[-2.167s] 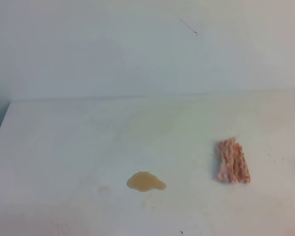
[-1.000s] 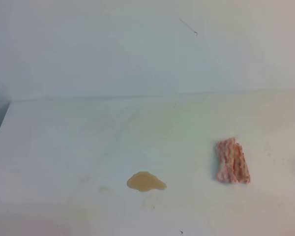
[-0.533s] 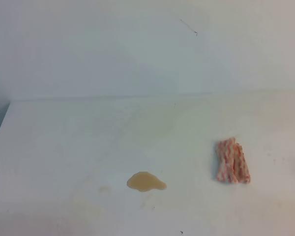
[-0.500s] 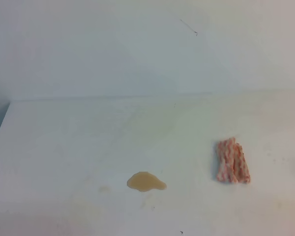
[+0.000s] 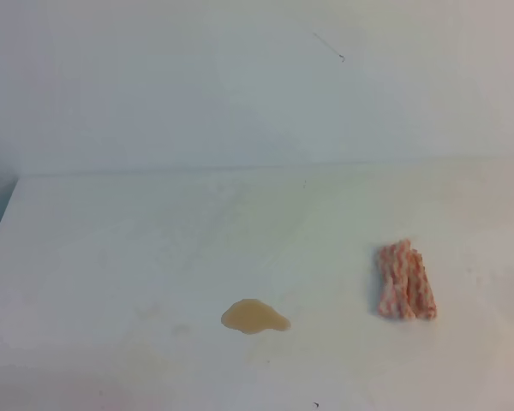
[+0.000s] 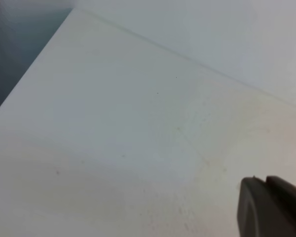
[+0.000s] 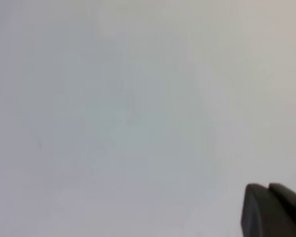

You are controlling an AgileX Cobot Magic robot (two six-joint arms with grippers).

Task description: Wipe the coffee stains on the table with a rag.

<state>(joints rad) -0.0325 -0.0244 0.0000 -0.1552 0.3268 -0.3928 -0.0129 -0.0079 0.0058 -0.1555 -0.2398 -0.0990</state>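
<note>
The coffee stain (image 5: 254, 317) is a small tan puddle on the white table (image 5: 111, 257), near the front middle. The rag (image 5: 404, 281), pink-red and white and bunched, lies flat to the right of the stain, well apart from it. Neither gripper shows in the exterior high view. In the left wrist view only a dark finger (image 6: 269, 205) shows at the bottom right, above bare table (image 6: 113, 128). In the right wrist view only a dark finger (image 7: 271, 210) shows at the bottom right over a plain white surface. Neither wrist view shows the stain or the rag.
A white wall (image 5: 240, 77) rises behind the table's far edge. The table's left edge (image 5: 0, 223) drops to a dark gap, which also shows in the left wrist view (image 6: 19, 34). Faint smudges lie left of the stain.
</note>
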